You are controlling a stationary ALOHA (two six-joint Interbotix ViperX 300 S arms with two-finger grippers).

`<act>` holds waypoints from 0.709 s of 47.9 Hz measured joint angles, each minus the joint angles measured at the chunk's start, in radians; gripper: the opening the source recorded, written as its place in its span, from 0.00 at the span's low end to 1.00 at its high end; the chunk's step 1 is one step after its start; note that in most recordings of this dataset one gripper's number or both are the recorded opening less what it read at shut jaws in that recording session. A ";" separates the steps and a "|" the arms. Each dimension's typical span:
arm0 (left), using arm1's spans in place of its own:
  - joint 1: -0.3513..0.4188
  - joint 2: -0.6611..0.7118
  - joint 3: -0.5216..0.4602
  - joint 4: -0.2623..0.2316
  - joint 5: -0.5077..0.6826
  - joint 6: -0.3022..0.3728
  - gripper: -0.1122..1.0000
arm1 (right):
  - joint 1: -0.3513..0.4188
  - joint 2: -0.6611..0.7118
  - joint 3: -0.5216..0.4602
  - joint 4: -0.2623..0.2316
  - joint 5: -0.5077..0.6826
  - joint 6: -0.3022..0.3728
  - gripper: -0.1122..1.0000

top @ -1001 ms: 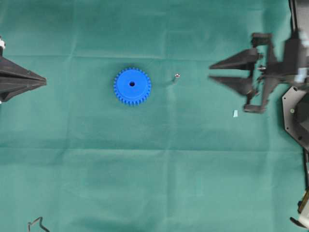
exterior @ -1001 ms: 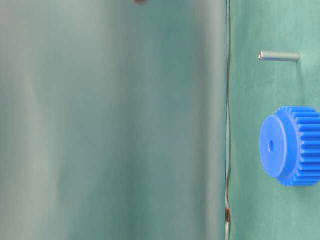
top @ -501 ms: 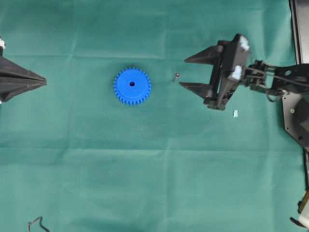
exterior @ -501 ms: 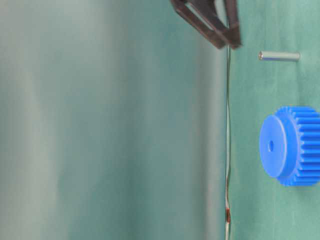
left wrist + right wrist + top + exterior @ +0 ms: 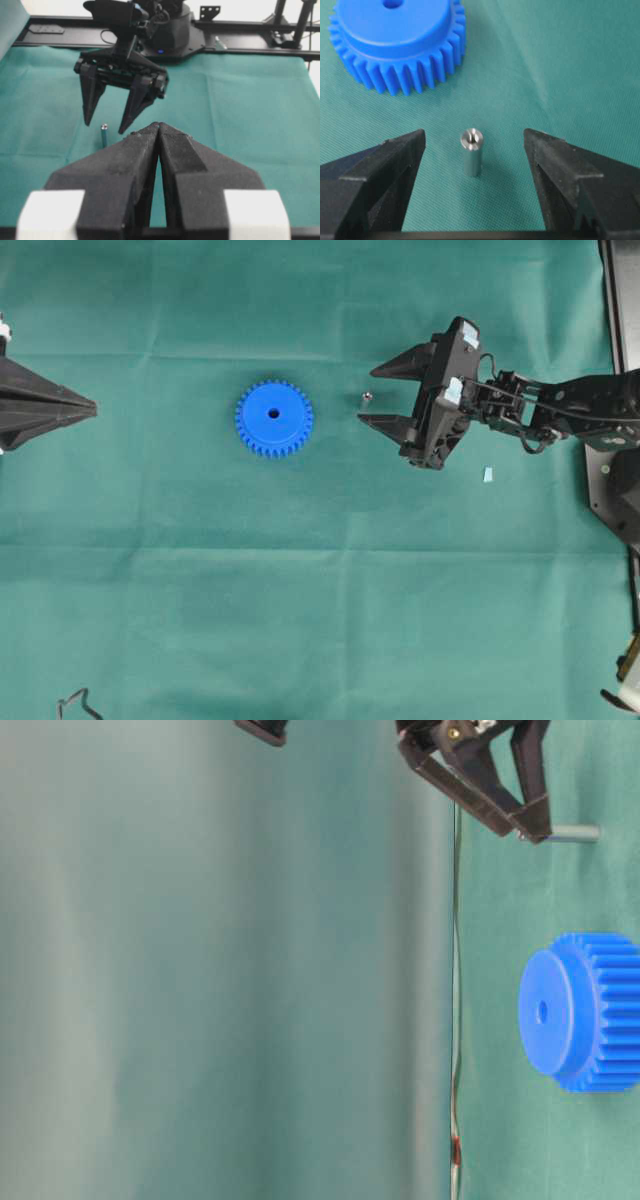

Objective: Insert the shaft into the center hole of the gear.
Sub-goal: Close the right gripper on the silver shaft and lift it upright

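Observation:
The blue gear [image 5: 274,419] lies flat on the green cloth, its center hole [image 5: 273,413] facing up; it also shows in the table-level view [image 5: 583,1011] and the right wrist view [image 5: 397,42]. The shaft [image 5: 366,397] stands upright to the gear's right, apart from it, and shows in the right wrist view [image 5: 471,151] and the left wrist view [image 5: 104,135]. My right gripper [image 5: 372,396] is open, its tips on either side of the shaft without touching it [image 5: 474,140]. My left gripper [image 5: 92,409] is shut and empty at the left edge [image 5: 158,125].
A small pale blue scrap [image 5: 488,475] lies on the cloth below the right arm. A dark wire-like shape [image 5: 75,704] sits at the bottom left corner. The right arm's base [image 5: 615,480] stands at the right edge.
My right gripper has moved left toward the shaft and lower, so its open tips now bracket the pin. The gear, shaft and left gripper have not moved.

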 measured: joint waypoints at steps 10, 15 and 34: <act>0.000 0.000 0.000 0.000 0.000 0.002 0.10 | 0.000 0.011 -0.002 0.005 -0.003 0.005 0.80; 0.000 0.000 0.000 0.000 0.002 0.000 0.10 | 0.000 0.012 -0.003 0.003 -0.002 0.005 0.70; 0.005 0.000 0.000 0.000 0.002 -0.006 0.10 | 0.015 0.025 -0.021 0.005 0.021 0.006 0.25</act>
